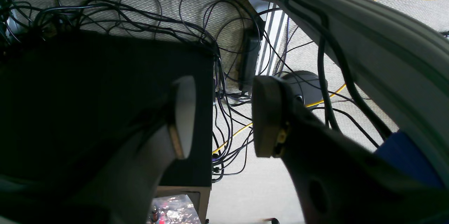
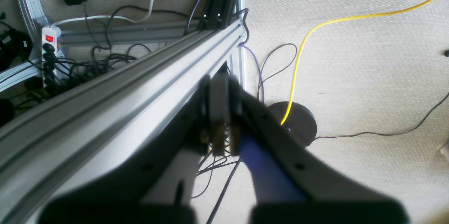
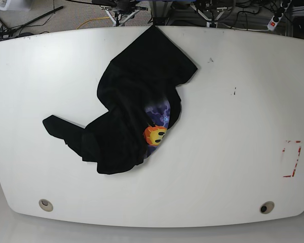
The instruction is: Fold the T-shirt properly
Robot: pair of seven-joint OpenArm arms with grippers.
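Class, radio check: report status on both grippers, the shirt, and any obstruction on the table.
Left gripper open, empty; right gripper shut, empty; both off the table. T-shirt crumpled, unfolded, print partly showing. Nothing in the way.

The T-shirt (image 3: 126, 101) is seen as black, with an orange-yellow smiling face on blue-purple hexagons exposed near the frame's centre. The bench (image 3: 233, 126) is shown in white, marked by red tape (image 3: 292, 159) at the right edge. A yellow cable (image 2: 315, 27) is seen on beige carpet (image 2: 368, 76) in the right wrist view.
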